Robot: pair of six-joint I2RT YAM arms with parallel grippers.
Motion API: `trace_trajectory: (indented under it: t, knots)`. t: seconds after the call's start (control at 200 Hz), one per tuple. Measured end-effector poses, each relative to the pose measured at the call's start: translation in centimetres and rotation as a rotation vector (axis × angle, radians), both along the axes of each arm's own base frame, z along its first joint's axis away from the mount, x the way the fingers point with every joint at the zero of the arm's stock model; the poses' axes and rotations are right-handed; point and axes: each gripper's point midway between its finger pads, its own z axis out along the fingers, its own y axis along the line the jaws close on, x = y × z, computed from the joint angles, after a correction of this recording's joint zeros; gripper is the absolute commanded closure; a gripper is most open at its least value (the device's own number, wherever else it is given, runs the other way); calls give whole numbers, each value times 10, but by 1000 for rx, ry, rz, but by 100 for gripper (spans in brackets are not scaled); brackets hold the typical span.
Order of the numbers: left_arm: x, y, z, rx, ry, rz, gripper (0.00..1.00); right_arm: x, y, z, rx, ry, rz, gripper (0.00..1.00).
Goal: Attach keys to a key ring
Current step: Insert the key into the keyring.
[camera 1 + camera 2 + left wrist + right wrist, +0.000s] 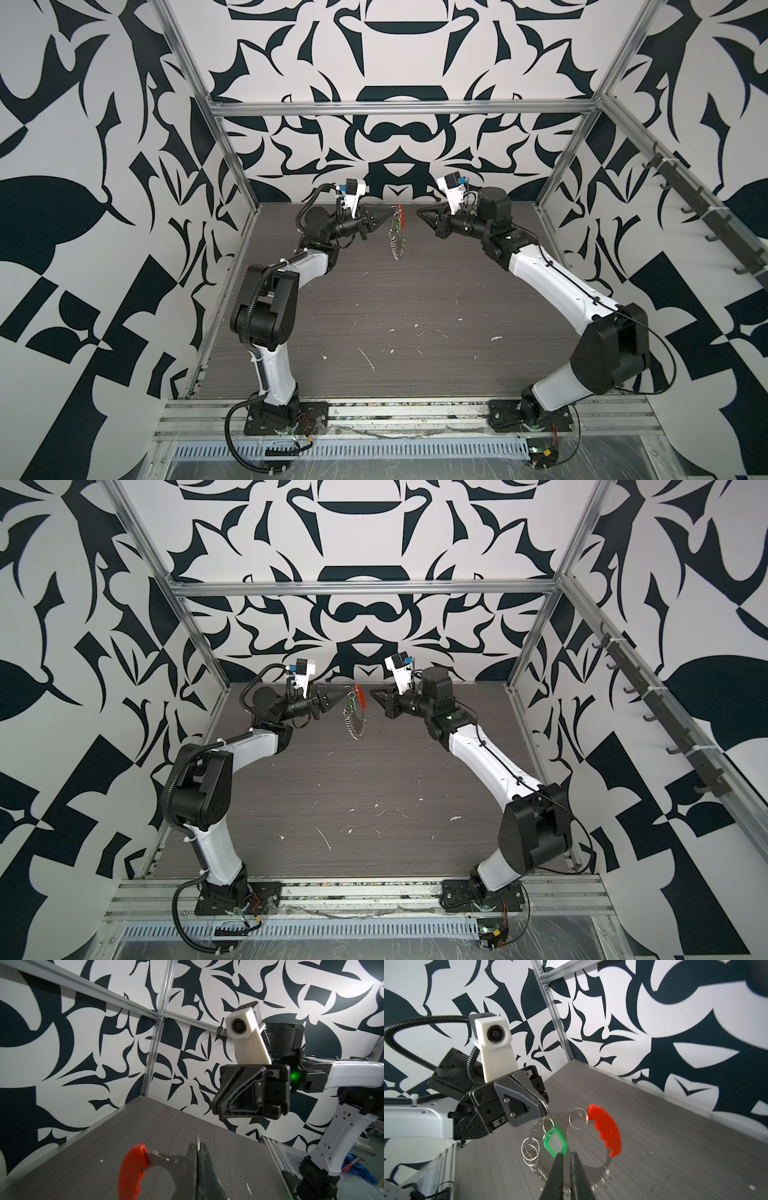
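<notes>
**While the ring hung aloft, the tag looked attached**

As I read the scene from the left, my left gripper (388,215) was clamped shut on the key ring (398,237), holding it in the air over the middle of the table's (374,311) far edge. The green key tag (555,1144) dangled from it, so I judged the attaching done. My right gripper (566,1157) sat just beside the tag, fingers narrowly parted and empty. It still had to move in to the key ring.

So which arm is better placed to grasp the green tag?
Probably right: the right gripper is empty, slightly open, facing the green tag; the left gripper is shut on the key ring, holding it up.
</notes>
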Motion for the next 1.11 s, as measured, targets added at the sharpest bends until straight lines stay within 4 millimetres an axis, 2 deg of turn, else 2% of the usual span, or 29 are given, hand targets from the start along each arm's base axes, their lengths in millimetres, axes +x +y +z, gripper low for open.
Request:
trace_trajectory:
  t: [0.115,0.295,0.385,0.485,0.66,0.835,1.105]
  knots:
    - [0,2,-3,-4,12,21,100,9,8,-8,42,27,22,74]
    - [-2,4,-16,-3,55,32,100,22,26,-39,96,140,85,70]
    - [-5,4,-22,1,72,32,100,23,32,-49,110,177,110,68]
    - [-5,4,-23,1,83,29,100,19,37,-46,126,181,140,67]
    - [-7,2,-22,-3,89,22,100,11,45,-27,170,153,198,65]
    - [-7,2,-22,-4,89,21,100,8,49,-17,200,137,226,65]
    - [-8,1,-21,-7,91,19,100,7,52,-22,209,156,250,68]
